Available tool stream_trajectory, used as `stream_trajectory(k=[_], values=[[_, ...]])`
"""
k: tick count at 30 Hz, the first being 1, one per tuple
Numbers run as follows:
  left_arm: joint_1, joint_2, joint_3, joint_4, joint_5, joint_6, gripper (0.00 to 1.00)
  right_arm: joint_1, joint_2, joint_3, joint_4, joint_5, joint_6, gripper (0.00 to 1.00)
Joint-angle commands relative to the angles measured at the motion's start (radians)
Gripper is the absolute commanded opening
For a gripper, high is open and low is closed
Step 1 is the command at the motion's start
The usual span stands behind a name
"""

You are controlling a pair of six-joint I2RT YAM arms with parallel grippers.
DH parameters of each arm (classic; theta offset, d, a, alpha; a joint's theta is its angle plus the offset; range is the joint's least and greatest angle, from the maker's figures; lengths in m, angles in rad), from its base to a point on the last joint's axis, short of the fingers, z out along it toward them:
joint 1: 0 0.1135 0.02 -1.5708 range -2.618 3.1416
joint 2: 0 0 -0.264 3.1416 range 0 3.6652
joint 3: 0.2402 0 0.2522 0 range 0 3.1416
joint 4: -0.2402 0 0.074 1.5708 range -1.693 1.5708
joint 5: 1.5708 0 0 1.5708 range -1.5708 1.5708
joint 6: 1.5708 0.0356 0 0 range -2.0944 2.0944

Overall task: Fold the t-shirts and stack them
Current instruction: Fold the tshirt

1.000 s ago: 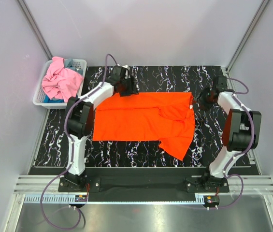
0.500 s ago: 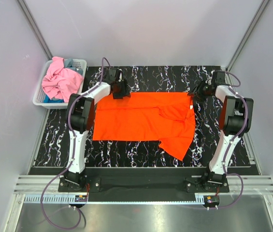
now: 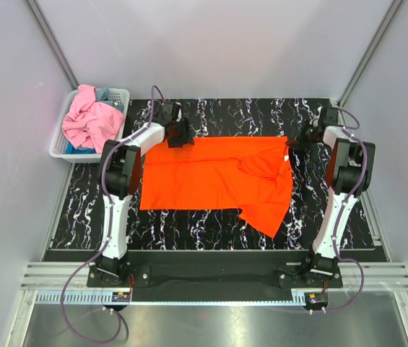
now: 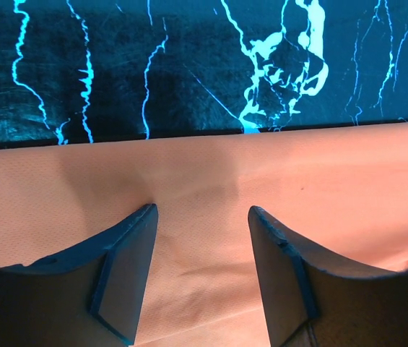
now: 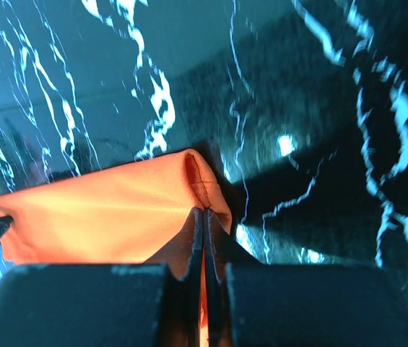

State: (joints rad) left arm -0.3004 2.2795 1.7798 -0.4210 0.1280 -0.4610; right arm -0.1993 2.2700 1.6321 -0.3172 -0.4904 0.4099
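Black marble-veined table top [image 3: 211, 224] between plain grey walls, catalogued from above.

Item 1: orange t-shirt [image 3: 204, 177]. Spread flat across the centre of the frame, with one flap trailing toward the lower right.

Items 2 and 3: pink t-shirt [image 3: 92, 119] and blue-grey t-shirt [image 3: 103, 93]. Both are heaped in the white basket [image 3: 122, 92] at upper left. Neither is folded.

Item 4: right gripper [image 3: 299, 142]. It sits at the upper right corner of the orange cloth, clenched on a small fold of the edge. Its wrist view shows the fabric bulging just past the closed tips.

Item 5: left gripper [image 3: 180, 137]. It sits at the upper left corner of the cloth and grasps nothing, its jaws apart and straddling the fabric just inside the far hem. Whether the tips touch the cloth cannot be told.

Step in hand, by judgement: securing both far corners for the first fold. The left side likely needs to press down and pinch right at the hem. After that, both corners should rise together with the edge kept taut. An uneven lift would probably skew the fold or drag the trailing flap.
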Motion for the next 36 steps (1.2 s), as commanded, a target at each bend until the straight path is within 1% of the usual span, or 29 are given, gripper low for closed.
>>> stream_trajectory(k=[1,6,7,9,10,11,13,14,15,16,17,18,19,20,21,22,23,24,25,26,27,28,29,30,31,32,34,36], values=[[0.018,0.041,0.018,-0.016,-0.062,-0.005,0.61,-0.020,0.029,0.084,-0.029,0.058,-0.019,0.00],[0.020,0.054,0.076,0.001,0.013,-0.001,0.62,-0.020,0.109,0.225,-0.060,0.013,-0.022,0.00],[0.020,0.051,0.081,0.008,0.024,0.001,0.62,-0.020,0.115,0.242,-0.065,-0.003,-0.019,0.06],[0.023,0.029,0.098,0.010,0.050,-0.001,0.63,-0.020,0.120,0.273,-0.079,-0.014,-0.013,0.11],[0.024,0.015,0.102,0.010,0.064,-0.004,0.63,-0.020,0.108,0.264,-0.089,-0.010,-0.005,0.18],[0.029,-0.001,0.102,0.010,0.090,-0.005,0.64,-0.020,0.091,0.258,-0.095,0.016,-0.003,0.22],[0.029,-0.070,0.098,0.007,0.099,-0.001,0.65,-0.020,0.027,0.244,-0.138,0.056,0.007,0.31],[0.029,-0.095,0.092,-0.011,0.094,0.004,0.66,-0.020,0.005,0.247,-0.170,0.125,0.015,0.39],[0.029,-0.145,0.093,-0.028,0.084,0.013,0.67,-0.020,-0.038,0.256,-0.212,0.171,0.027,0.42],[0.029,-0.170,0.093,-0.057,0.067,0.018,0.68,-0.020,-0.056,0.268,-0.312,0.215,0.061,0.42],[0.029,-0.198,0.087,-0.111,0.044,0.022,0.68,-0.020,-0.078,0.281,-0.365,0.293,0.085,0.43],[0.029,-0.259,0.069,-0.128,0.009,0.024,0.68,-0.020,-0.128,0.275,-0.444,0.314,0.105,0.40],[0.029,-0.294,0.041,-0.134,-0.004,0.016,0.68,-0.020,-0.160,0.258,-0.474,0.323,0.142,0.35],[0.029,-0.329,-0.032,-0.142,-0.022,0.004,0.67,-0.012,-0.196,0.195,-0.490,0.296,0.148,0.34],[0.029,-0.401,-0.072,-0.150,-0.065,-0.020,0.67,-0.003,-0.270,0.154,-0.491,0.289,0.147,0.35],[0.029,-0.437,-0.112,-0.154,-0.082,-0.028,0.67,0.009,-0.309,0.112,-0.514,0.297,0.158,0.36],[0.029,-0.475,-0.197,-0.150,-0.094,-0.033,0.67,0.020,-0.346,0.027,-0.520,0.317,0.165,0.37],[0.029,-0.547,-0.245,-0.148,-0.122,-0.054,0.67,0.037,-0.427,-0.027,-0.510,0.311,0.171,0.38],[0.029,-0.586,-0.340,-0.145,-0.126,-0.064,0.67,0.043,-0.472,-0.154,-0.491,0.303,0.209,0.39],[0.029,-0.621,-0.385,-0.133,-0.120,-0.073,0.66,0.052,-0.519,-0.222,-0.471,0.305,0.234,0.39],[0.027,-0.690,-0.428,-0.134,-0.123,-0.103,0.66,0.066,-0.611,-0.285,-0.450,0.315,0.260,0.40],[0.027,-0.724,-0.509,-0.136,-0.125,-0.125,0.65,0.069,-0.653,-0.381,-0.459,0.331,0.323,0.40],[0.027,-0.789,-0.548,-0.145,-0.169,-0.149,0.65,0.073,-0.688,-0.420,-0.474,0.352,0.355,0.40],[0.027,-0.819,-0.583,-0.156,-0.191,-0.187,0.65,0.086,-0.746,-0.457,-0.502,0.355,0.389,0.41],[0.026,-0.851,-0.656,-0.159,-0.211,-0.202,0.65,0.092,-0.773,-0.515,-0.517,0.349,0.450,0.41],[0.023,-0.911,-0.693,-0.154,-0.244,-0.215,0.65,0.101,-0.793,-0.537,-0.539,0.363,0.484,0.42],[0.023,-0.963,-0.790,-0.151,-0.281,-0.274,0.65,0.135,-0.843,-0.599,-0.589,0.384,0.568,0.42],[0.023,-1.032,-0.848,-0.142,-0.289,-0.324,0.66,0.156,-0.875,-0.638,-0.634,0.420,0.618,0.43]])
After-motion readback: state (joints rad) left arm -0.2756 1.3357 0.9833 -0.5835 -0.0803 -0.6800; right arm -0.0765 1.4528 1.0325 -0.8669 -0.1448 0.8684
